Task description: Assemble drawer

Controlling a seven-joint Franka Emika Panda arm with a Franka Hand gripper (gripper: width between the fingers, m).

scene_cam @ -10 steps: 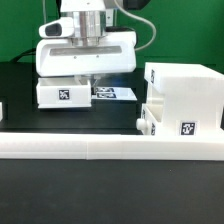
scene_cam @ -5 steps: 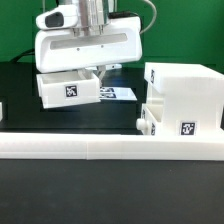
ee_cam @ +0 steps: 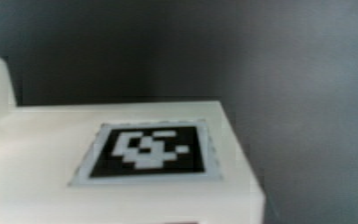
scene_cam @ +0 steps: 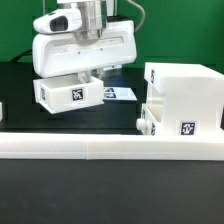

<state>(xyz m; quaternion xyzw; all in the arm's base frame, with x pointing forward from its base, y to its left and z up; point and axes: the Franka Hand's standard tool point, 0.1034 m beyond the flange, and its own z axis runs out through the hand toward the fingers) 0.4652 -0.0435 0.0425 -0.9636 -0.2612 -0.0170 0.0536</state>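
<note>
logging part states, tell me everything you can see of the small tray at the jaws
The small tray is a shallow white plastic-looking box with a black-and-white square tag on its facing side. It hangs tilted, the exterior view's left end lower, gripped from above by the jaws, apparently clear of the black table.

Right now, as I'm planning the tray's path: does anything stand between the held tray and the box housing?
Nothing visible does. The gripper holds the tray tilted above the table; between it and the box housing only the flat marker board lies on the table.
</note>
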